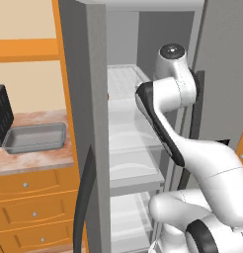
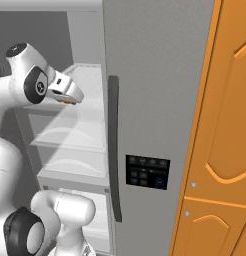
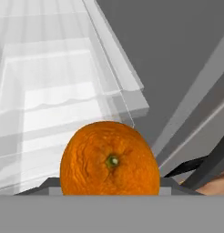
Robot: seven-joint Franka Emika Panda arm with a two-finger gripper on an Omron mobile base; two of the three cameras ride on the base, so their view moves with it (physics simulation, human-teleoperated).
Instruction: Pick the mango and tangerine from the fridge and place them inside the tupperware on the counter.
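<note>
The tangerine (image 3: 109, 159), a bright orange ball with a green stem dot, sits between the dark fingertips (image 3: 44, 184) in the hand view. My gripper (image 3: 109, 187) is shut on it. From the right base view, the hand (image 2: 67, 91) hovers inside the open fridge (image 2: 145, 75) above the upper translucent shelf (image 2: 82, 127), with a sliver of orange (image 2: 69, 102) under it. A red speck (image 1: 108, 97) shows past the fridge door's edge; I cannot tell if it is the mango. The grey tupperware (image 1: 34, 138) rests on the counter (image 1: 34, 160), left of the fridge.
The open left fridge door (image 1: 89, 123) with its dark curved handle (image 1: 84, 197) stands between the shelves and the counter. A black microwave (image 1: 1, 116) sits left of the tupperware. A tall orange cabinet door (image 2: 225, 130) lies right of the fridge.
</note>
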